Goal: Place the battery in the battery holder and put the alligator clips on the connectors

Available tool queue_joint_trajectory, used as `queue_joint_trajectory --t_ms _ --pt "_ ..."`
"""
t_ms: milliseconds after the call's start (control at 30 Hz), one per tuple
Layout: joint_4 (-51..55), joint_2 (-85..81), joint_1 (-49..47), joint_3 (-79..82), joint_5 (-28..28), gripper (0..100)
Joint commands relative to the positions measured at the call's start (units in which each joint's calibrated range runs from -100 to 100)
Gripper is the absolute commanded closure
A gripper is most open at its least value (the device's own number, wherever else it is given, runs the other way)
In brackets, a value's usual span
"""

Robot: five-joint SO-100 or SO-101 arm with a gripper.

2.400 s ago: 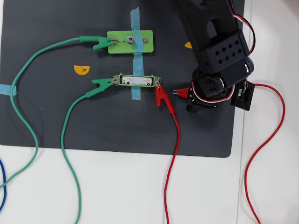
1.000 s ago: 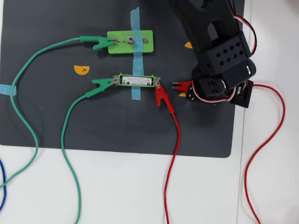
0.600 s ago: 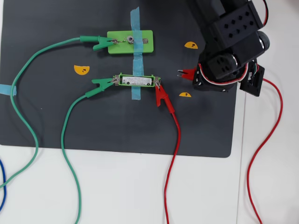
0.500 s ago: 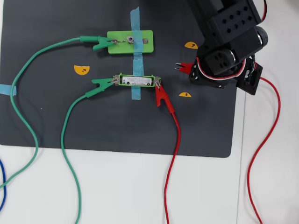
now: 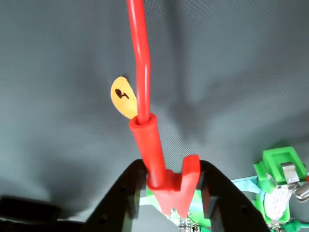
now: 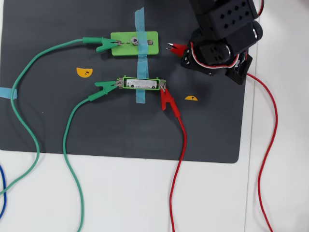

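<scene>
Four alligator clips are counted in the overhead view: two green and two red. One green clip [image 6: 105,45] is seen at the left end of the wider light-green block [image 6: 134,43]; the other green clip [image 6: 104,87] is seen at the left end of the battery holder [image 6: 141,83]. One red clip [image 6: 169,100] lies with its nose at the holder's right-end connector [image 6: 163,87]; whether its teeth bite the tab cannot be made out. The second red clip [image 6: 177,47] is held by the pincer [image 6: 182,50], just right of the block and apart from it. Two orange half-disc stickers [image 6: 84,72] and blue tape [image 6: 140,58] over the block and under the battery holder are also counted on the dark mat [image 6: 48,121], which lies on the white bench [image 6: 145,193].

The arm is seen reaching in from the upper right of the overhead view, its pincer pointed left toward the block. In the wrist view the black fingers [image 5: 124,193] are pressed on both sides of the red clip [image 5: 166,183], so the pincer [image 5: 169,195] is clamped on it; the red sleeve and wire rise toward the top of that view.

One battery [image 6: 141,83] is seen, a pale cylinder with printed text, lying lengthwise in the holder's slot above the tape. The holder is a narrow bright-green frame near the mat's middle.
</scene>
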Motion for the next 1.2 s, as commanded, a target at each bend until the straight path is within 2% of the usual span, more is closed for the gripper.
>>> queue_joint_trajectory --t_ms 0,133,433,1167 --pt "-0.7 -2.6 0.3 1.2 0.9 99" --pt "-0.8 -5.0 0.0 2.6 1.9 99" --pt "-12.5 -13.2 0.2 15.8 2.1 99" --pt "-11.9 -13.3 4.9 18.6 3.4 99"
